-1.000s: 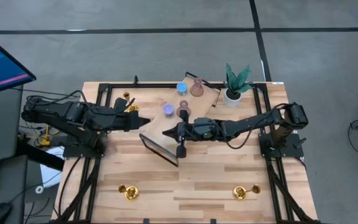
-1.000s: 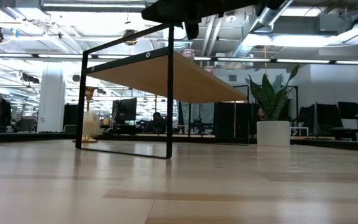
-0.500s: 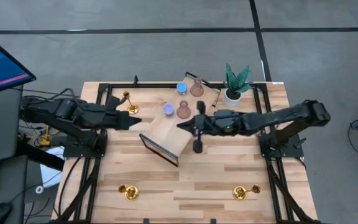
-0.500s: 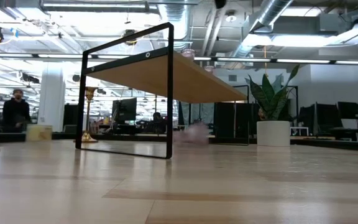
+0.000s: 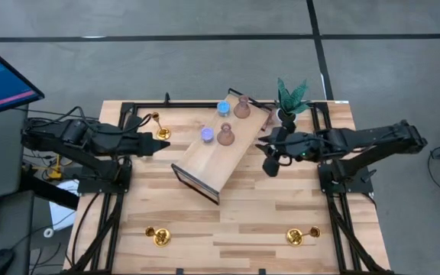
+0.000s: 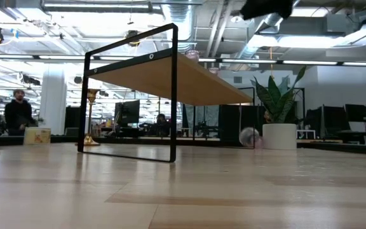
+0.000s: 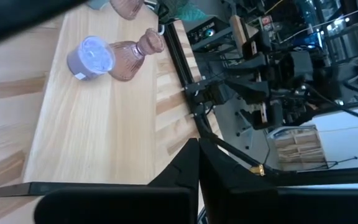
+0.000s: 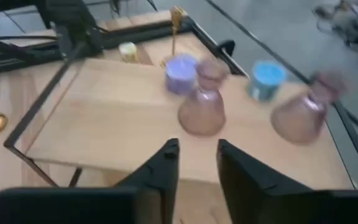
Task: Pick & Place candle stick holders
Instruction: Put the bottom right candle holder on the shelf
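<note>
**Regrasp the loose pink holder low and square**

The right hand hangs off the shelf's right edge, near the plant. Its fingers stand narrowly apart with nothing between them. From bench level, a pink holder shows blurred on the bench, just beside the white pot. Whether it is upright or tipped I cannot tell.

I judge that piece to be the one to fetch. Widen the fingers first, come down clear of the leaves, and close on the narrow neck rather than the bulb, which looks likely to slip. Lift straight up, then set it on bare wood, apart from the blue, violet and two pink pieces already on the shelf.

The left hand is closed, at the bench's back left beside one gold holder. No holder shows between its fingers. Two more gold ones wait at the front.
</note>
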Controlling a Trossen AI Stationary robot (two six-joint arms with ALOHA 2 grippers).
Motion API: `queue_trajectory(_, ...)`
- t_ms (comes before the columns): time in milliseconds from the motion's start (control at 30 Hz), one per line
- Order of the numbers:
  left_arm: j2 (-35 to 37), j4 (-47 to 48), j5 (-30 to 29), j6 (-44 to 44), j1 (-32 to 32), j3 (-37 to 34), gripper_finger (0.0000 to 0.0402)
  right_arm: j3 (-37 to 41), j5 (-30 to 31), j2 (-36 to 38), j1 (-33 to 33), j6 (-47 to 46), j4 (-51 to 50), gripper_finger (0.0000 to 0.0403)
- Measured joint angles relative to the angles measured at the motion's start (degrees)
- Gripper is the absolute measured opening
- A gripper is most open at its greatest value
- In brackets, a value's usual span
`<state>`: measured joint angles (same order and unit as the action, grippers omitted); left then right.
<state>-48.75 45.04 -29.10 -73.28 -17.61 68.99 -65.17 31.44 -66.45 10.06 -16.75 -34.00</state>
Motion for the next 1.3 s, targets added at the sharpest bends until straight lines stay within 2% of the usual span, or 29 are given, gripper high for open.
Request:
queue_trajectory(167,0.0,0.0,0.0,0.0,0.0,0.0,0.0003,0.0,3.4,2.7,2.1,-4.3,-4.8,0.0154)
queue_trajectory(300,0.0,0.0,0.0,0.9,0.0,0.0,0.0003,0.0,7.4,5.5,3.6,-6.6,-6.7,0.0183)
queue_trajectory(433,0.0,0.0,0.0,1.4,0.0,0.0,0.0002,0.0,10.7,8.4,4.2,-8.8,-8.3,0.0191)
queue_trajectory(767,0.0,0.0,-1.3,1.5,0.0,0.0,0.0002,0.0,13.7,14.5,1.7,-10.0,-9.1,0.0185)
queue_trajectory(1067,-0.1,-0.1,-2.6,1.5,0.0,0.0,0.0018,-1.3,12.5,14.3,-8.5,-9.8,-13.4,0.0218)
queue_trajectory(1300,-1.7,-2.3,-6.8,4.4,0.0,0.0,0.0082,-8.7,5.7,9.7,-23.8,-1.1,-14.4,0.0260)
